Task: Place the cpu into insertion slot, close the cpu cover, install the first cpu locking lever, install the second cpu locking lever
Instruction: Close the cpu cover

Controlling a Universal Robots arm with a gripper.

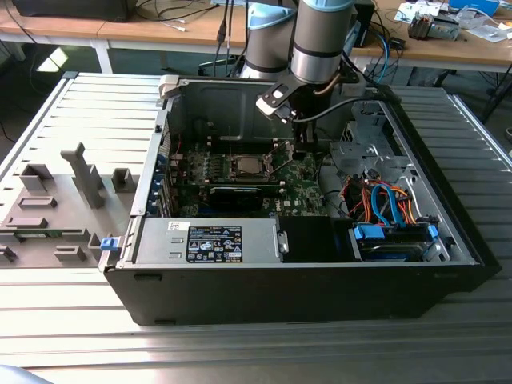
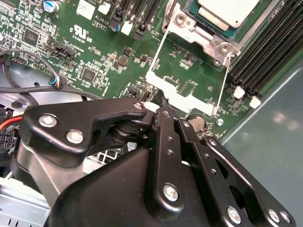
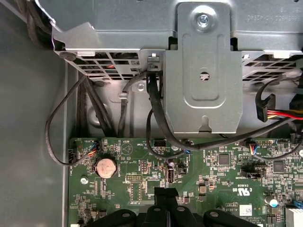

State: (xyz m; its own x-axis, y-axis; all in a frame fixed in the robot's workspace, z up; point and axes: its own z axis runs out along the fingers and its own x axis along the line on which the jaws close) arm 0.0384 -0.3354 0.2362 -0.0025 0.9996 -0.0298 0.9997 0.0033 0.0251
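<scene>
Cpu (image 2: 228,12) in, cpu cover (image 2: 182,98) open.
We saw the cpu seated in the insertion slot (image 2: 203,41); the tool (image 2: 159,105) touched the cover's free edge, closed up, gripping nothing we could see.

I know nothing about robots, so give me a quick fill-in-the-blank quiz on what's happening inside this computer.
1. The robot arm reaches into a computer case whose side is ___.
2. The circuit board inside is coloured ___.
3. The silvery chip is already seated, but the windowed metal cover is not yet ___ over it.
4. The tip of the gripper is right at the edge of the ___.
Answers: open; green; closed; cover.
</scene>
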